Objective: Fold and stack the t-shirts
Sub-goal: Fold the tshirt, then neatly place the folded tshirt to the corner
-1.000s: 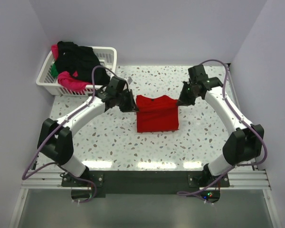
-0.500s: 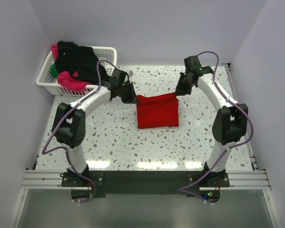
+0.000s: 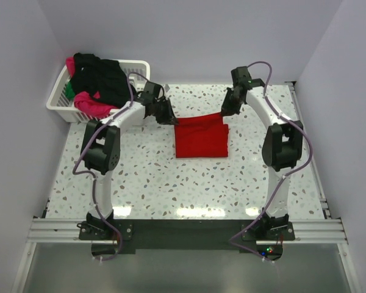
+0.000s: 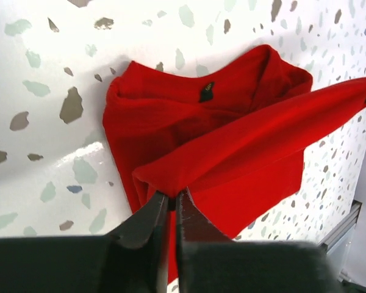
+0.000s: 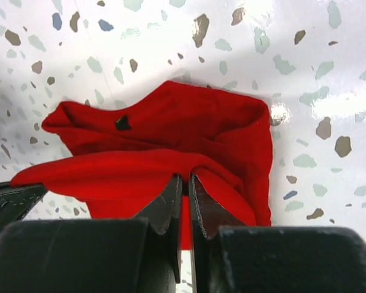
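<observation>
A red t-shirt [image 3: 199,138] lies partly folded in the middle of the speckled table. My left gripper [image 3: 169,118] is shut on its far left corner [image 4: 165,183]. My right gripper [image 3: 224,112] is shut on its far right corner [image 5: 189,168]. Both hold that edge lifted and taut above the rest of the shirt, toward the back of the table. The collar label shows in the left wrist view [image 4: 207,93] and in the right wrist view [image 5: 122,122]. Black [image 3: 100,76], magenta-pink [image 3: 90,104] and green [image 3: 69,90] t-shirts are heaped in the basket.
A white lattice basket [image 3: 139,72] stands at the back left corner. White walls close the back and both sides. The aluminium rail [image 3: 183,231] with the arm bases runs along the near edge.
Both grippers have carried the shirt's gripped edge toward the back of the table, over the rest of the shirt. The arms have stretched out farther.
</observation>
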You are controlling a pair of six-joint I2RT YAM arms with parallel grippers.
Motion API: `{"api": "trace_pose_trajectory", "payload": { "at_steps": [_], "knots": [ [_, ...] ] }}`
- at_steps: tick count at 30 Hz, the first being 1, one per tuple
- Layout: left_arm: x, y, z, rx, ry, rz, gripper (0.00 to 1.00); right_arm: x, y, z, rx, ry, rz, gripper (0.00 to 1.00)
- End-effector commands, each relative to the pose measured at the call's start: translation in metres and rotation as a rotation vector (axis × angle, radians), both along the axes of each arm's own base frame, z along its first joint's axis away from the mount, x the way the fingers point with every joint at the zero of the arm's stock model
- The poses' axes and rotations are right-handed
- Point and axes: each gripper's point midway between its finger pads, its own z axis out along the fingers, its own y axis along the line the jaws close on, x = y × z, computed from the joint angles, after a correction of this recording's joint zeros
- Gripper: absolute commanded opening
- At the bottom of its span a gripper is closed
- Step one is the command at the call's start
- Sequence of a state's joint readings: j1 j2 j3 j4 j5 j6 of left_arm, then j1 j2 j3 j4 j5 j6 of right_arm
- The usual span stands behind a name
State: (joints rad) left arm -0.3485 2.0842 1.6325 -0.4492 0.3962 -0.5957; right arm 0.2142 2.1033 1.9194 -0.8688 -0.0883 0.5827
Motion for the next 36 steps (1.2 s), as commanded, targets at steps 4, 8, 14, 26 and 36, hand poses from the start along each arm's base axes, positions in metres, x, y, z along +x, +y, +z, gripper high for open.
{"api": "trace_pose_trajectory", "payload": {
  "at_steps": [4,8,14,26,36],
  "knots": [
    [0.035,0.005,0.015,-0.022,-0.093,-0.005,0.57,0.027,0.002,0.002,0.014,-0.042,0.012,0.49],
    [0.041,0.001,0.026,-0.035,-0.123,-0.019,0.69,0.034,0.007,0.006,0.030,-0.057,0.073,0.91],
    [0.025,0.009,0.022,-0.006,-0.111,-0.036,0.72,0.017,-0.002,0.005,0.052,-0.079,0.130,0.98],
    [-0.016,0.016,-0.018,-0.005,-0.039,-0.065,0.70,-0.042,-0.011,-0.034,0.161,-0.042,0.230,0.97],
    [-0.029,0.017,-0.046,-0.008,0.014,-0.088,0.40,-0.064,-0.002,-0.067,0.225,0.030,0.274,0.94]
  ]
}}
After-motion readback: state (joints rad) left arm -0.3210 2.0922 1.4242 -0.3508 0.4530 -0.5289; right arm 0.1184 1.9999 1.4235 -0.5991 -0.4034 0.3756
